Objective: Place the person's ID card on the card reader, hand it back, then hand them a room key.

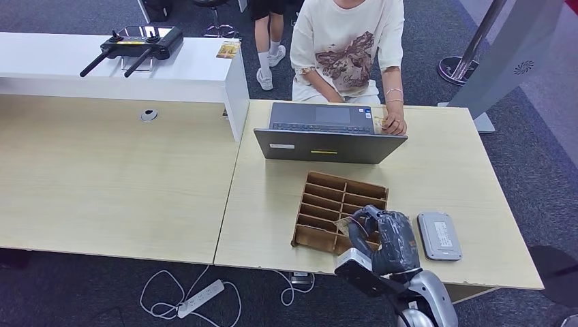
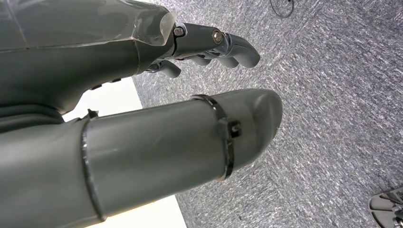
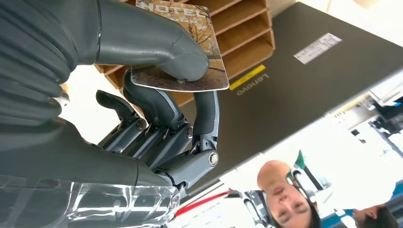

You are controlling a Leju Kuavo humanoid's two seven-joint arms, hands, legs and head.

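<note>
The thumb [image 3: 161,45] of the right hand [image 1: 385,235] is pressing a room key [image 3: 190,57] down against a finger beneath it, so the hand is pinching the card; the remaining fingers are curling loosely below it. The card is printed with the word MOTEL and an autumn tree scene. In the head view the same card [image 1: 343,225] is showing as a small pale slip at the hand's fingertips, sitting over the near right part of a brown wooden organizer [image 1: 327,197] divided into slots. Whether the card is touching the organizer is unclear.

Just beside the hand, toward the table's right, a grey card reader [image 1: 439,235] is lying flat on the light wood table [image 1: 259,218]. Beyond the organizer a dark grey laptop [image 1: 330,144] is standing open, its lid back facing the robot. A person [image 1: 347,48] in a cream printed T-shirt is sitting behind it, resting 1 hand [image 1: 394,125] on the table at the laptop's right corner, apparently on a small card-like item too small to identify.

The left hand [image 2: 190,71] is hanging over grey carpet [image 2: 332,118], fingers gently bent and apart, holding nothing.

On the white counter [image 1: 184,68] to the left, a black controller [image 1: 140,44] with 2 antennas is resting.
</note>
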